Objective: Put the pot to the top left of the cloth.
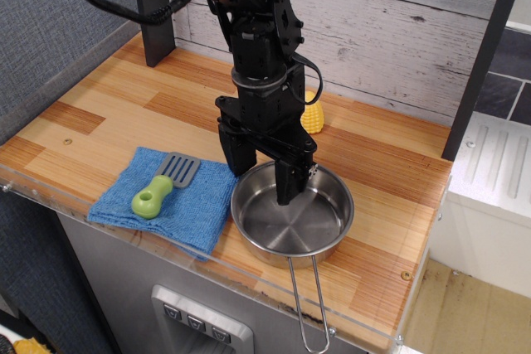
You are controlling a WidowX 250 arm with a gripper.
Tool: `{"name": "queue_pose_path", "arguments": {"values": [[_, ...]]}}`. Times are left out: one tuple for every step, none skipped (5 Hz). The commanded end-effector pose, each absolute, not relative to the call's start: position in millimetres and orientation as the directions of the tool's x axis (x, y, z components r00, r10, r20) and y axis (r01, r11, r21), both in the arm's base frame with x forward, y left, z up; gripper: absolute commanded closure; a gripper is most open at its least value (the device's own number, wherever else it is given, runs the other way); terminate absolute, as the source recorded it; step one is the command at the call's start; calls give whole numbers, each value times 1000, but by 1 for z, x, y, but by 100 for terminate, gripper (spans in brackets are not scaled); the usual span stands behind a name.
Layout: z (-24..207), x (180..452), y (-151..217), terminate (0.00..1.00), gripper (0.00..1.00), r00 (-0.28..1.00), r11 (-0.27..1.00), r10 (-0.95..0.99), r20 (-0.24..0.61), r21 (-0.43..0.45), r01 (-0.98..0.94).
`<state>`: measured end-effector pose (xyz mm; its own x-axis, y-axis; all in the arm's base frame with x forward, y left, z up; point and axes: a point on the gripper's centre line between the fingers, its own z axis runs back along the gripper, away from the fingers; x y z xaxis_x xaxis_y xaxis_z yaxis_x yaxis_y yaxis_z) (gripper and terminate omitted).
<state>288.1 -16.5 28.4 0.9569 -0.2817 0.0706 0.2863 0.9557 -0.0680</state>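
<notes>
The shiny steel pot (292,220) sits at the table's front edge, right of the cloth, its wire loop handle (307,304) sticking out over the edge. The blue cloth (170,196) lies flat at the front left. My black gripper (261,173) is open and straddles the pot's rear left rim: one finger (286,184) reaches down inside the pot, the other (236,155) stands outside, between pot and cloth. The jaws hold nothing.
A green-handled grey spatula (162,184) lies on the cloth. A yellow toy corn (311,116) stands behind the gripper near the grey plank wall. A black post (153,14) stands at the back left. Bare wood lies behind the cloth.
</notes>
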Motion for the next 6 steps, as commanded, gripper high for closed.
{"name": "queue_pose_path", "arguments": {"values": [[44,289,-19,0,100,937,941,-327,124,-48,335],[44,289,-18,0,100,936,940,-333,116,-33,339],[44,289,-18,0,0,937,941,-333,108,-29,337],[45,289,-18,0,100,937,941,-335,100,-21,338],[45,288,-19,0,100,944,947,-317,93,-29,320],[44,288,-20,0,100,947,952,-297,126,-36,303]]}}
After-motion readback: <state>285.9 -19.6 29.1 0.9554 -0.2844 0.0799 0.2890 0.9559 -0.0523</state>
